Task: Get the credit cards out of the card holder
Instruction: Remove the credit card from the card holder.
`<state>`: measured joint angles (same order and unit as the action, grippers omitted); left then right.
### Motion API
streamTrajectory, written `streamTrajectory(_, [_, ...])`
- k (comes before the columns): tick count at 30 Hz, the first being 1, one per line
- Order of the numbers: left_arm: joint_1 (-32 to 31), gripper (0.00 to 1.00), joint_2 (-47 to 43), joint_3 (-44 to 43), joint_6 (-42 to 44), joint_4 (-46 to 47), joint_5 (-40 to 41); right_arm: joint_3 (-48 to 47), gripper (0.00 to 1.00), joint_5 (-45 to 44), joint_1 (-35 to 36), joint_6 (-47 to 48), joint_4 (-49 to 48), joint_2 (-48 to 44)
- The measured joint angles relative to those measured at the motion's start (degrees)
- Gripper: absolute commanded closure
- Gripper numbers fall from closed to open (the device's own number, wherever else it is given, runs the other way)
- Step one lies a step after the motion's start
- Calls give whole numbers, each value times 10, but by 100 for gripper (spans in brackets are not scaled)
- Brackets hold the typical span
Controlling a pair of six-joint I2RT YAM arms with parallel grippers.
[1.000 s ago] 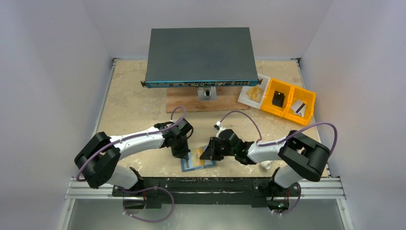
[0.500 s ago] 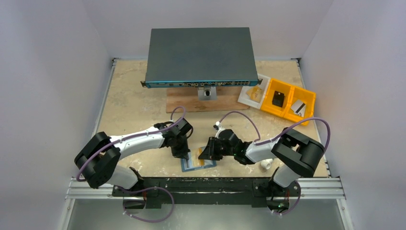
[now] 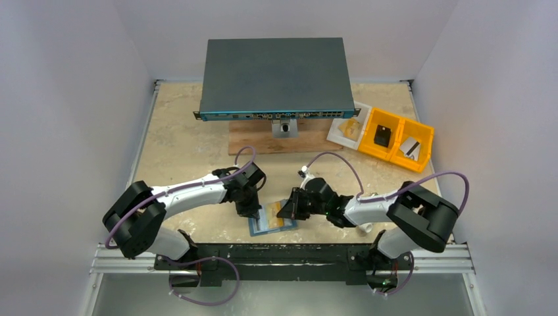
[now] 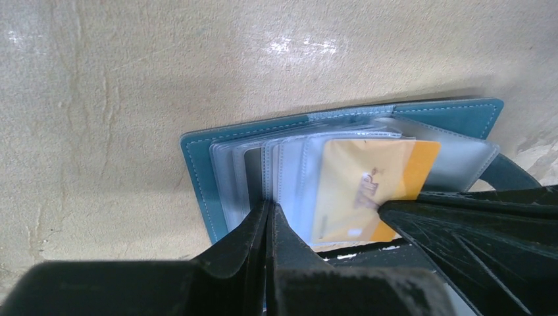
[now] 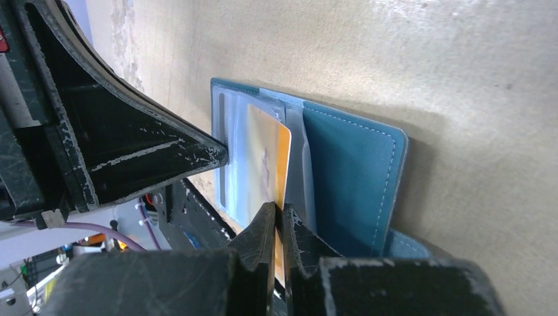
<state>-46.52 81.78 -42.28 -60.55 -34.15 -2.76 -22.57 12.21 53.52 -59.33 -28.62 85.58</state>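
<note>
- Since the earlier frame, the right arm (image 3: 421, 222) has swung its elbow toward the right edge of the table (image 3: 184, 141); the left arm (image 3: 191, 191) has kept its place.
- Left gripper (image 4: 268, 205): fingers closed, pinching the clear sleeves at the left half of the card holder (image 4: 197, 172).
- Card holder: lies open and flat at the middle of the near edge of the table, between the two grippers, clear sleeves fanned out.
- Orange credit card (image 4: 365, 181): sticks partly out of a sleeve, toward the right gripper.
- Right gripper (image 5: 279, 210): fingers closed, pinching the outer edge of the orange credit card.
- Dark grey box (image 3: 273, 69): stands at the far edge, centre, on a wooden board (image 3: 253, 142).
- Yellow bins (image 3: 397, 153): near the far right corner.
</note>
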Motion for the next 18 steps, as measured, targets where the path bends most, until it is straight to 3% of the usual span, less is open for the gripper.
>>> streamTrajectory(18, [0,100,-4,0,1,-3,26,10,100,-60,-5,20,160,-143])
